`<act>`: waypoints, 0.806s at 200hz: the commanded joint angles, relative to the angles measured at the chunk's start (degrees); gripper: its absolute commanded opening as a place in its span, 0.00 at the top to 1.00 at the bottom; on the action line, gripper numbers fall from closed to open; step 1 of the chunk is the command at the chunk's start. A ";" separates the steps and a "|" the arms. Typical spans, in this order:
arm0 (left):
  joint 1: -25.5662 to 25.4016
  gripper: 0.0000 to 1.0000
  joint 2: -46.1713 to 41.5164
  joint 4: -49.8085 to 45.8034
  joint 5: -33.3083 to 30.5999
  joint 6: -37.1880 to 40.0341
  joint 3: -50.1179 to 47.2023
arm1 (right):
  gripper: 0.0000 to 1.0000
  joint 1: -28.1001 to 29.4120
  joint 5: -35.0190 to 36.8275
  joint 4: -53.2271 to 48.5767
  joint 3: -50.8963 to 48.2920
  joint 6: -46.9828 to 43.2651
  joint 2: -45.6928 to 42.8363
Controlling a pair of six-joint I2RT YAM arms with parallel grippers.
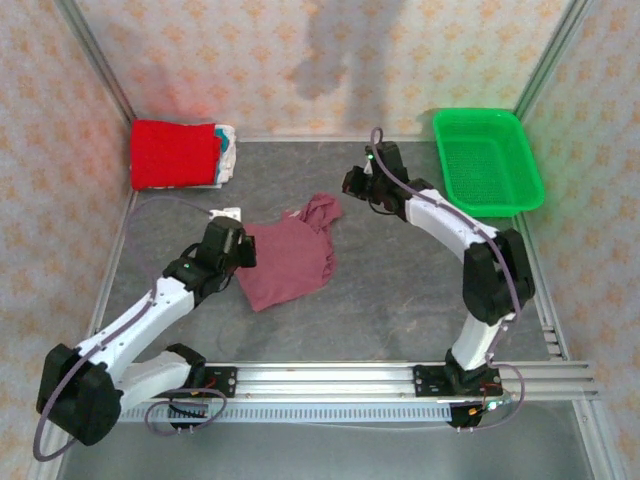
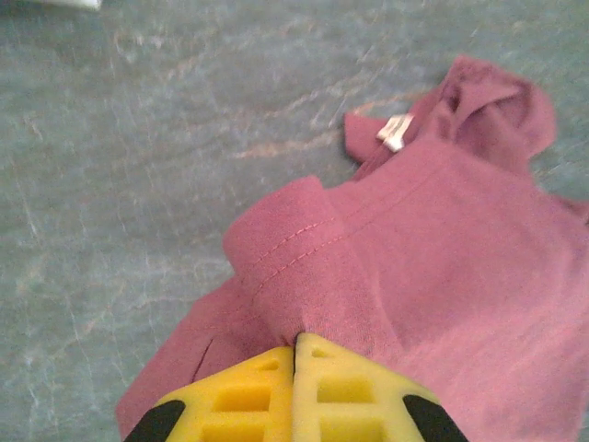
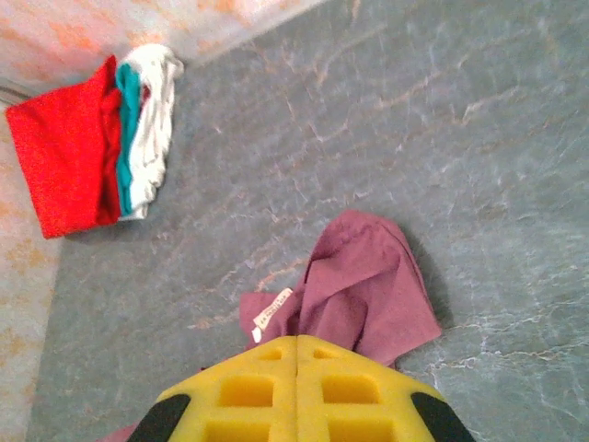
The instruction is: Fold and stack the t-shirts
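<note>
Maroon t-shirt (image 1: 290,262) lies rumpled near the middle of the table (image 1: 400,290), not yet folded. Its far corner is bunched up beside a small white label (image 3: 271,313).

The finished pile sits well apart in the far left corner, a red shirt (image 1: 175,153) on top and whitish shirts (image 1: 228,150) under it. We read that corner as where this shirt goes. The green basket (image 1: 487,165) stands in the far right corner.

Left fingers (image 2: 267,368) are pressed together on a stitched edge of the shirt. The cloth puckers toward their tips, so we judge this a pinch meant to drag that edge flat.

Right fingers (image 3: 262,364) are also pressed together, just over the bunched corner. We cannot tell whether any cloth is caught between them.

Left arm reaches forward low, wrist pitched down at the shirt's near left edge. Right arm is stretched far out and bends inward, wrist pointing down.
</note>
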 commanded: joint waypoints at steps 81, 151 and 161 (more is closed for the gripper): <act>0.48 1.00 -4.02 0.62 -3.06 6.08 4.82 | 0.49 0.83 -6.84 -8.61 11.87 -1.06 19.90; 0.46 1.00 -4.85 2.83 -4.87 4.94 3.62 | 0.76 1.64 -9.26 -6.25 16.31 -0.38 26.84; 0.46 1.00 -5.03 3.70 -5.34 5.02 3.73 | 0.84 1.59 -8.27 -5.59 16.05 -0.80 25.62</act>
